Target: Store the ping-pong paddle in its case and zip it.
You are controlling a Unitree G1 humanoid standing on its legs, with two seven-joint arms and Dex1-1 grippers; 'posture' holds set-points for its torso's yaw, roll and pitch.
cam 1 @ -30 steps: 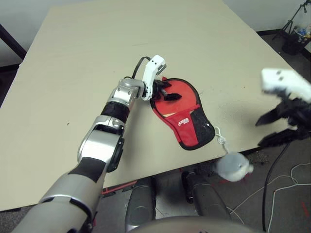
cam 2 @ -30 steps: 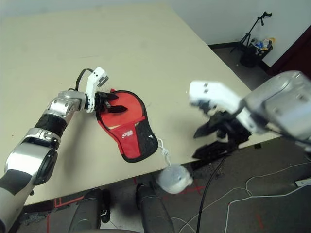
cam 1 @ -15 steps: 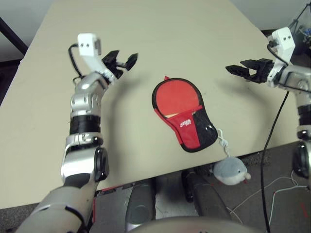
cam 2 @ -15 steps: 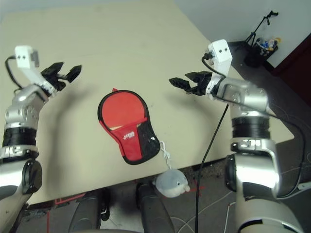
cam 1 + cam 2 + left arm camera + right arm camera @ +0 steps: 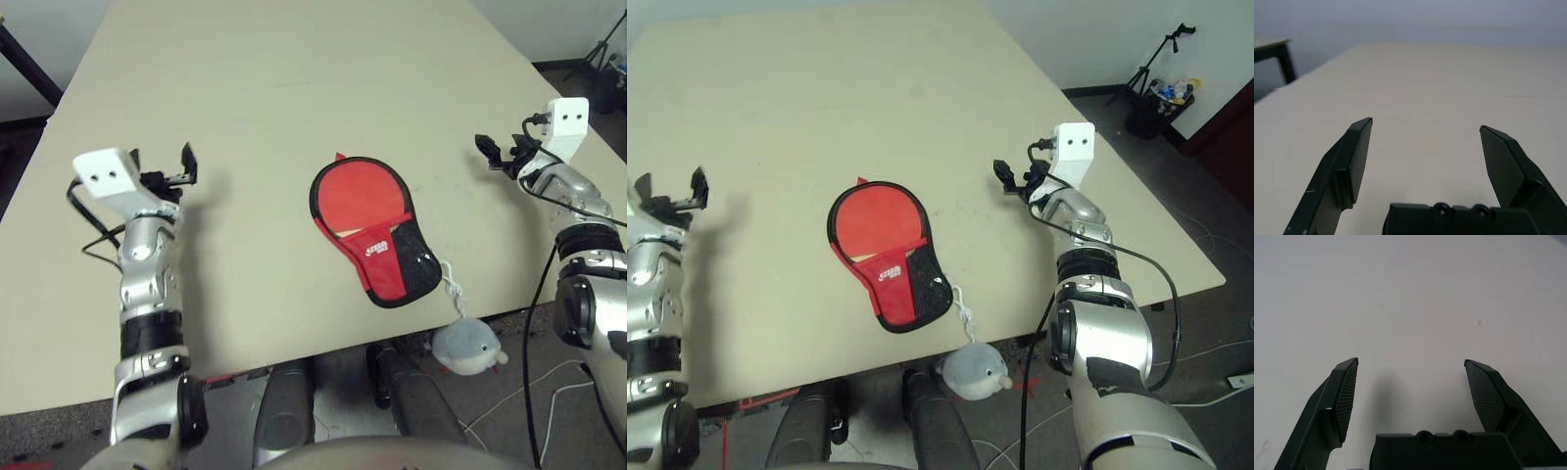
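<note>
The case point(image 5: 394, 264) lies flat near the table's front edge, clear and red side up, with black piping around it. The ping-pong paddle point(image 5: 355, 199) is inside it, its red face showing through the clear plastic and a strip of wood at the mesh patch. A grey plush charm point(image 5: 466, 348) hangs on its cord over the table edge. My left gripper point(image 5: 174, 168) is open above the table, well left of the case. My right gripper point(image 5: 495, 155) is open too, well right of the case. Both wrist views show wide-spread fingers point(image 5: 1354, 156) point(image 5: 1342, 391) over bare tabletop.
The beige table point(image 5: 294, 88) stretches far behind the case. Its front edge runs just below the case. On the floor at the far right stand a tripod and a bin point(image 5: 1154, 93), with cables point(image 5: 1176, 372) below the right arm.
My left gripper has swung away from the case, left and up; the right has moved in and down over the table's right side. The case has not moved.
</note>
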